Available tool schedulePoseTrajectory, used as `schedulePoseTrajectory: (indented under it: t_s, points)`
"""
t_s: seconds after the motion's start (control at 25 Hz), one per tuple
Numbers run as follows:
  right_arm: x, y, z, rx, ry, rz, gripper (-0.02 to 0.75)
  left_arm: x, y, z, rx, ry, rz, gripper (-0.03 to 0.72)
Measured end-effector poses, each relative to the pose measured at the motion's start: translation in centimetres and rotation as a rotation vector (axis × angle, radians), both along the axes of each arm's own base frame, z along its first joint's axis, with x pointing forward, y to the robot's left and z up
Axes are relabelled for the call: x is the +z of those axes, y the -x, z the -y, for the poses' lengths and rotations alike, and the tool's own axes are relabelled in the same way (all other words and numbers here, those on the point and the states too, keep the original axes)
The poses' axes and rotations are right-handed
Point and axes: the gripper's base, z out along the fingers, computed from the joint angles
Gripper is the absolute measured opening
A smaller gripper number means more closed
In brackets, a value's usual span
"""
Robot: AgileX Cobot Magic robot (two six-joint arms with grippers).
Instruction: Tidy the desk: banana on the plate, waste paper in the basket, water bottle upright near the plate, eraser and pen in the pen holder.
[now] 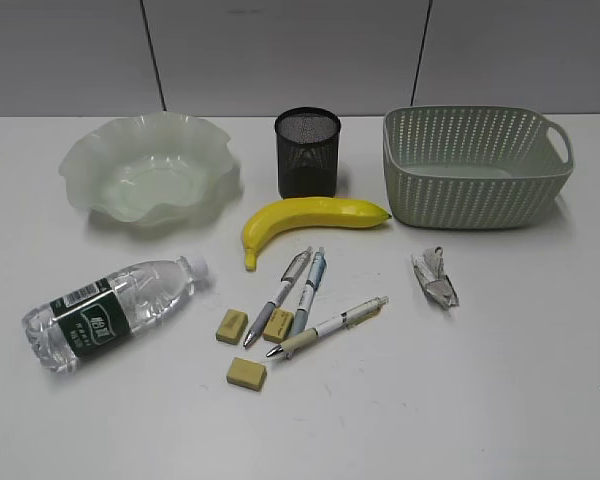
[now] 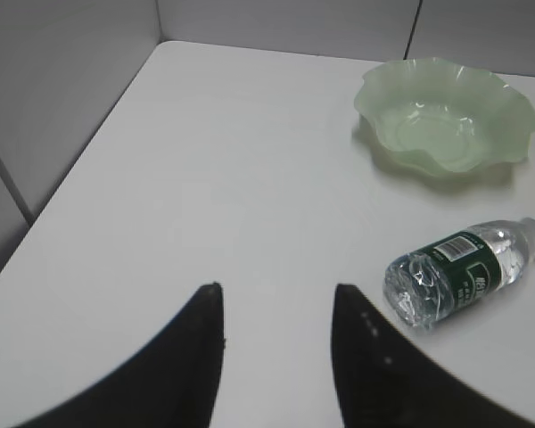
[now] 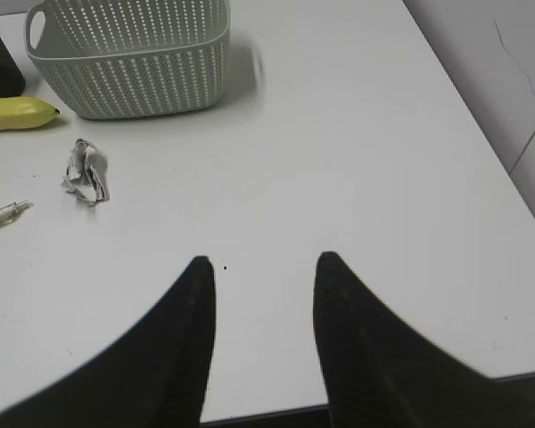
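On the white desk [image 1: 500, 400] the banana [image 1: 310, 217] lies in front of the black mesh pen holder [image 1: 307, 152]. The ruffled green plate [image 1: 150, 165] stands at the back left, the perforated basket [image 1: 475, 165] at the back right. The water bottle [image 1: 115, 310] lies on its side at the left. Three pens [image 1: 298, 300] and three yellow erasers [image 1: 246, 373] lie in the middle. The waste paper [image 1: 435, 280] lies in front of the basket. My left gripper [image 2: 276, 290] is open and empty, left of the bottle [image 2: 464, 272]. My right gripper [image 3: 260, 260] is open and empty, near the desk's front edge.
Grey partition walls stand behind the desk and along its left and right sides. In the right wrist view the basket [image 3: 134, 58], the paper [image 3: 86, 171] and the banana tip [image 3: 18, 113] lie far ahead to the left. The plate [image 2: 446, 116] shows in the left wrist view.
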Motion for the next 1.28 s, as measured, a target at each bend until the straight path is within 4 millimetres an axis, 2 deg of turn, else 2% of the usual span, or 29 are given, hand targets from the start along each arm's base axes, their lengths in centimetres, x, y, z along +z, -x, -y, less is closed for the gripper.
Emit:
schedulePoseTrajectory:
  t_s: [1.0,1.28]
  points:
    - [0.0,0.0,0.0,0.0,0.0,0.0,0.307,0.0,0.0,0.0,-0.001,0.0,0.0,0.307]
    - [0.0,0.0,0.0,0.0,0.0,0.0,0.307,0.4,-0.05,-0.04,-0.056,0.0,0.03,0.307]
